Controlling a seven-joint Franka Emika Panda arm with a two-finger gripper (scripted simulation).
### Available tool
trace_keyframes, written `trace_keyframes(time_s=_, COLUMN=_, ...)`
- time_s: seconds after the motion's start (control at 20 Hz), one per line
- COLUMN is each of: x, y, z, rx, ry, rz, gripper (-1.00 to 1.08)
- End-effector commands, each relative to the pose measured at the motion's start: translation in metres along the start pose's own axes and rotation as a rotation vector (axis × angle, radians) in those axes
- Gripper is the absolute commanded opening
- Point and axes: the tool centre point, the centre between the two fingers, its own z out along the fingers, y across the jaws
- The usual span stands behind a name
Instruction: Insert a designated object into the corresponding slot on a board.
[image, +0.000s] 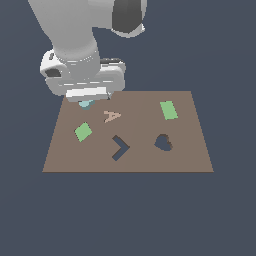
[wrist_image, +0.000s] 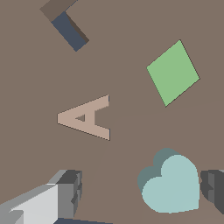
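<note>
The pale teal heart-shaped block (wrist_image: 171, 185) lies on the brown board (wrist_image: 30, 78) between my gripper's two fingers, much closer to one finger (wrist_image: 213, 190) than to the other (wrist_image: 65, 194). My gripper (wrist_image: 140, 193) is open around it. In the exterior view the gripper (image: 89, 100) is low over the far corner of the board (image: 190, 157) on the exterior view's left, and only a sliver of the teal block (image: 85, 105) shows under it. The dark heart-shaped slot (image: 163, 143) is on the near side of the board, toward the exterior view's right, well away from the gripper.
A pinkish letter A (image: 112, 116) (wrist_image: 86, 117) lies close to the gripper. A green square tile (image: 83, 131) (wrist_image: 173, 72), a green rectangle tile (image: 169, 110) and a dark chevron cutout (image: 120, 148) (wrist_image: 66, 27) are also on the board.
</note>
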Motion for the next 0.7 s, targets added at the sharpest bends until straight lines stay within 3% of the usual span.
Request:
trace_keyframes(time_s=0.0, x=-0.008, y=0.012, z=0.009, rx=0.001, ry=0.002, rz=-0.014, gripper=1.0)
trace_keyframes(time_s=0.65, x=-0.021, y=0.034, z=0.026, rx=0.004, ry=0.003, rz=-0.034, gripper=1.0)
